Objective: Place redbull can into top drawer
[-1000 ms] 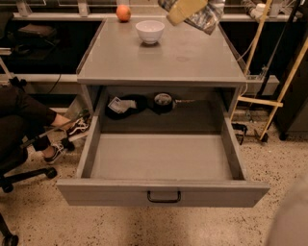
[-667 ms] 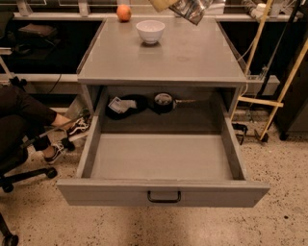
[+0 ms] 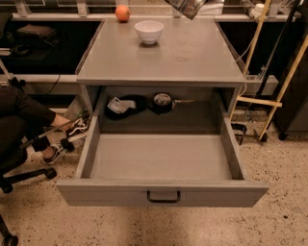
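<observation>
The redbull can [image 3: 185, 6] shows only as a silvery, dark-patched end at the top edge of the camera view, in the air above the back right of the cabinet top [image 3: 192, 57]. The rest of the can is cut off by the frame. The gripper is out of view above the top edge. The top drawer [image 3: 161, 191] of the grey cabinet is pulled fully out toward me, with its dark bail handle [image 3: 163, 196] at the front centre. Its inside [image 3: 161, 156] holds a few dark objects at the back.
A white bowl [image 3: 149, 31] and an orange fruit [image 3: 122, 13] stand at the back of the cabinet top. Dark objects [image 3: 144, 104] lie in the back of the drawer. A seated person's legs and shoes [image 3: 57, 139] are at the left. Wooden poles [image 3: 284, 86] lean at the right.
The can and the gripper holding it have risen and moved left; the gripper has left the frame and only the can's end still shows. The drawer has not moved.
</observation>
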`<state>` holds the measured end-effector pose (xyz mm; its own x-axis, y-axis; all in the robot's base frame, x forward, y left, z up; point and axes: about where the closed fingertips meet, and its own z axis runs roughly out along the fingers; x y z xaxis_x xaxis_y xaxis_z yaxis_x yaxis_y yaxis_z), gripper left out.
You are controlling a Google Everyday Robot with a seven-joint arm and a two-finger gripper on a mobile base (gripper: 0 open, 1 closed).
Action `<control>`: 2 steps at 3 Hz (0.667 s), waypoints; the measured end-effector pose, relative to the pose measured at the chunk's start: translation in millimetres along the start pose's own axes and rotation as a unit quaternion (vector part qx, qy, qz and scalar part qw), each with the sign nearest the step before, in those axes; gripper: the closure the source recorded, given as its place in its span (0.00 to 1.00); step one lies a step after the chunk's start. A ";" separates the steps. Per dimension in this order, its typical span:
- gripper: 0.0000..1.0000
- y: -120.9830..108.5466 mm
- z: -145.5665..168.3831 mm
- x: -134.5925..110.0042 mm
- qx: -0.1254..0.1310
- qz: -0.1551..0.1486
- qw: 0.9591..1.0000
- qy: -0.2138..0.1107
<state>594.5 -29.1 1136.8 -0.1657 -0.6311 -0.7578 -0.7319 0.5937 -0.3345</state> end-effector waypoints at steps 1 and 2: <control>1.00 7.6 21.2 30.7 0.003 0.004 1.000 0.028; 1.00 20.8 39.4 69.3 0.041 0.014 0.998 0.044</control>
<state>593.9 -40.8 1055.3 -0.2451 -0.6539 -0.7158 -0.6708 0.6474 -0.3617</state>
